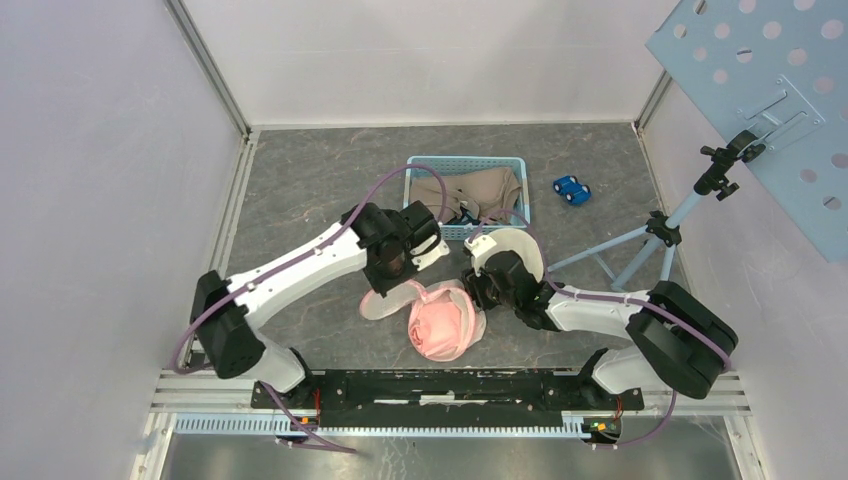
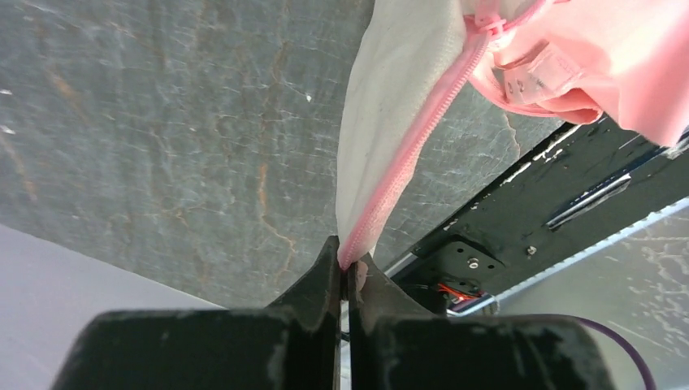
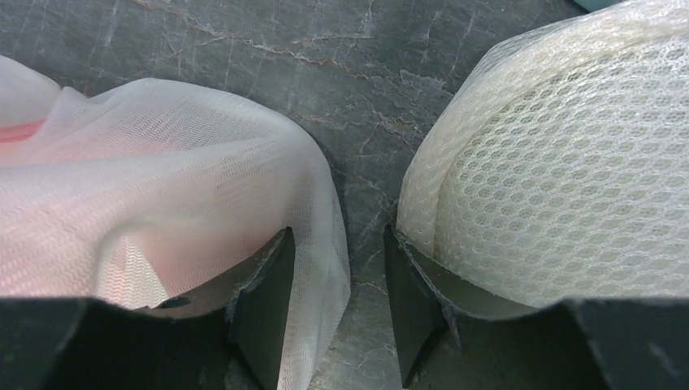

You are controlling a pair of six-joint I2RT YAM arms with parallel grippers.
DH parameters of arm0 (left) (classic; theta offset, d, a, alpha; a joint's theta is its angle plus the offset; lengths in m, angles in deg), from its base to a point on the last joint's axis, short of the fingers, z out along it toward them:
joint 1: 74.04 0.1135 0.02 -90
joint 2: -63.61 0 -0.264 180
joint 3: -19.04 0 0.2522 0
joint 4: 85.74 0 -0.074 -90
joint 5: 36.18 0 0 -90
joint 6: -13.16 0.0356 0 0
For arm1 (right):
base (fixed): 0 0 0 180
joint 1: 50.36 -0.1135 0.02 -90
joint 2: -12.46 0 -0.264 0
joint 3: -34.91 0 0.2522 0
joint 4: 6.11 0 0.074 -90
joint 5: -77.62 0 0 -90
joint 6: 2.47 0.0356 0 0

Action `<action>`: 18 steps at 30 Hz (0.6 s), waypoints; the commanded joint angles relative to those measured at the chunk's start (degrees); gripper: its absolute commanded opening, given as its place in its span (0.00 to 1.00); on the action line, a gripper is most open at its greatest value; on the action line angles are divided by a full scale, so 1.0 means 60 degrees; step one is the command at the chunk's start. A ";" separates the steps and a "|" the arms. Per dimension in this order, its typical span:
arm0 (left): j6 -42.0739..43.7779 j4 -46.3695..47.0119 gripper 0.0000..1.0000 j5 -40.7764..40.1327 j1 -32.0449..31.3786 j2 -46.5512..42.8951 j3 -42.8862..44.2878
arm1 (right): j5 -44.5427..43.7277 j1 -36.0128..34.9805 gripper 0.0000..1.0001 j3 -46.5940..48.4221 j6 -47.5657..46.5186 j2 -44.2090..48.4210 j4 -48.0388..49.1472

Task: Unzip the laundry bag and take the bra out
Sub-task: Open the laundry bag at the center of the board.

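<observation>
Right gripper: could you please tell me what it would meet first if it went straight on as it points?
Probably the bare table, straight between the right gripper's open jaws; the laundry bag lies behind one finger.

The desk (image 1: 300, 180) lies bare across the upper left of the top view and in the strip behind the basket (image 1: 465, 161). At centre the laundry bag (image 1: 445, 320) fills the ground between the left claw (image 2: 348, 264) and the right claw (image 3: 339, 240). A toy car (image 1: 572, 189) and a tripod (image 1: 640, 250) block the right side. A perforated panel (image 1: 770, 100) overhangs the upper right corner. In the right wrist view, only a narrow lane of desk runs between the bag and a white mesh dome (image 3: 552, 162).
</observation>
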 commanded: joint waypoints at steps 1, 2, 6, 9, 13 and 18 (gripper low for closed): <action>-0.0486 -0.0113 0.02 0.0955 0.0633 0.0912 0.0172 | -0.0475 0.0130 0.52 0.0461 -0.0338 0.0324 -0.0139; -0.0474 -0.0042 0.02 0.1068 0.0777 0.1108 0.0264 | -0.0479 0.0136 0.52 0.0479 -0.0355 0.0366 -0.0158; -0.0382 0.0365 0.02 0.0680 0.1491 0.1629 0.0195 | -0.0535 0.0137 0.53 0.0678 -0.0530 0.0489 -0.0387; -0.0431 0.0509 0.15 0.0127 0.1860 0.2015 0.0425 | -0.0530 0.0135 0.55 0.0858 -0.0583 0.0625 -0.0538; -0.0363 0.0756 0.34 -0.0565 0.2091 0.2335 0.0799 | -0.0373 0.0138 0.57 0.1098 -0.0555 0.0885 -0.0664; -0.0303 0.1062 0.48 -0.1544 0.2607 0.2263 0.0962 | -0.0339 0.0145 0.63 0.1416 -0.0576 0.1233 -0.0970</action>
